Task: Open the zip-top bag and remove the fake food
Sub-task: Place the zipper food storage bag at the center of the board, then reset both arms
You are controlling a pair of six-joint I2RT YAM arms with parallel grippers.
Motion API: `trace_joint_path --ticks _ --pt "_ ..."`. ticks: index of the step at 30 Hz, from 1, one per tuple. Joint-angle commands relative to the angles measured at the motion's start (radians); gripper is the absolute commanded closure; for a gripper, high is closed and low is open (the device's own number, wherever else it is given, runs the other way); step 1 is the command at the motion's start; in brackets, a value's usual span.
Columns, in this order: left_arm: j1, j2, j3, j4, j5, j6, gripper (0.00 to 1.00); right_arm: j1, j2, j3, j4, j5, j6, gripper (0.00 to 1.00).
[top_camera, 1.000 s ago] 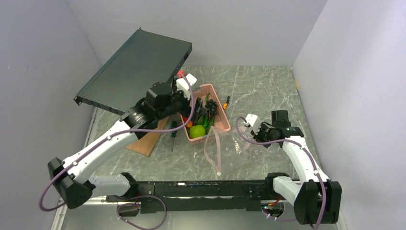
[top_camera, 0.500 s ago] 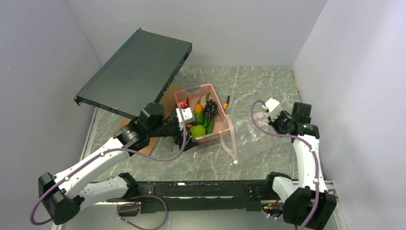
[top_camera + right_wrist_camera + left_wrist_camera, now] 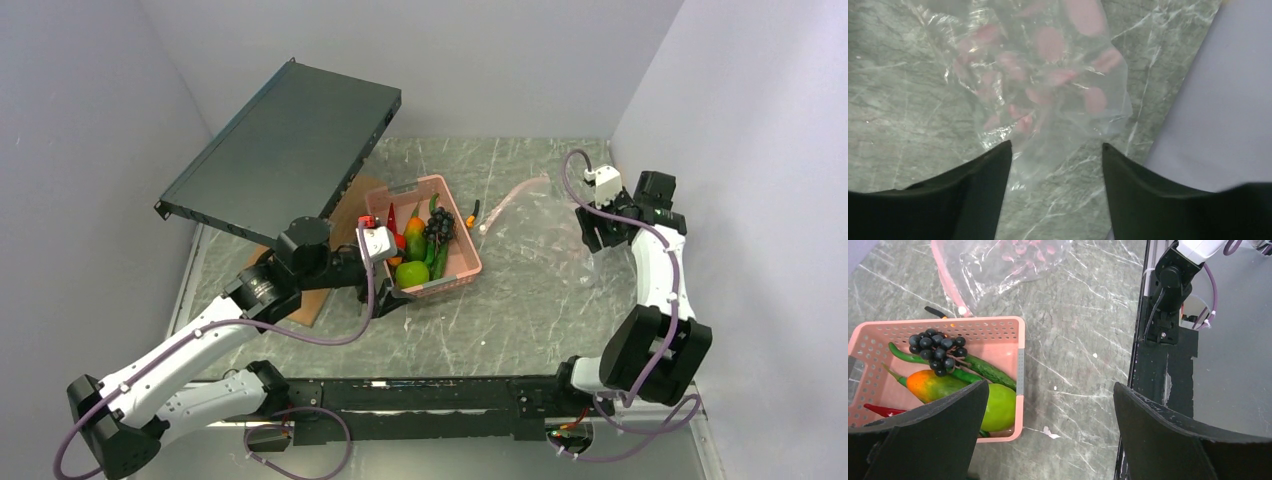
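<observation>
My left gripper (image 3: 1049,386) hangs spread wide, gripping nothing, over the basket's (image 3: 1020,360) near corner mid-table, where the fake food (image 3: 940,351) lies heaped. Farther off, by the table's right edge, my right gripper (image 3: 1055,146) stands unclenched above the slack zip-top bag (image 3: 1043,85), which looks empty.

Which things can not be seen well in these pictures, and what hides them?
Left wrist view: the lime-green apple and part of the pink basket, behind a finger of the left gripper.
Right wrist view: the zip-top bag, cut off by the top edge; its zip strip does not show.
Top view: the small orange-black thing beside the basket, too small to identify.
</observation>
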Motion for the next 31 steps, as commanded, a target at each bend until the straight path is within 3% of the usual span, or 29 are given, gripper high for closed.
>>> trace_joint_path --ticks 1,8,12,17,21,31 --pt "0.005 -0.029 -0.010 0.047 -0.003 0.008 0.00 -0.005 -0.032 0.063 0.022 -0.007 0.065 0.25" --pt "0.037 -0.076 -0.045 0.125 0.046 -0.045 0.00 -0.045 -0.237 0.027 0.022 -0.157 0.167 0.00" --pt "0.051 -0.072 -0.044 0.134 0.064 -0.060 0.00 -0.047 -0.403 -0.030 0.143 -0.067 0.458 0.00" --pt "0.056 -0.050 -0.032 0.114 0.057 -0.064 0.00 -0.048 -0.594 -0.066 0.173 -0.121 0.638 0.00" --pt "0.059 -0.055 -0.034 0.109 0.032 -0.062 0.00 -0.048 -0.630 -0.053 0.170 -0.076 0.819 0.00" --pt "0.060 -0.056 -0.035 0.100 0.000 -0.049 0.00 -0.048 -0.678 -0.103 0.196 -0.044 0.870 0.00"
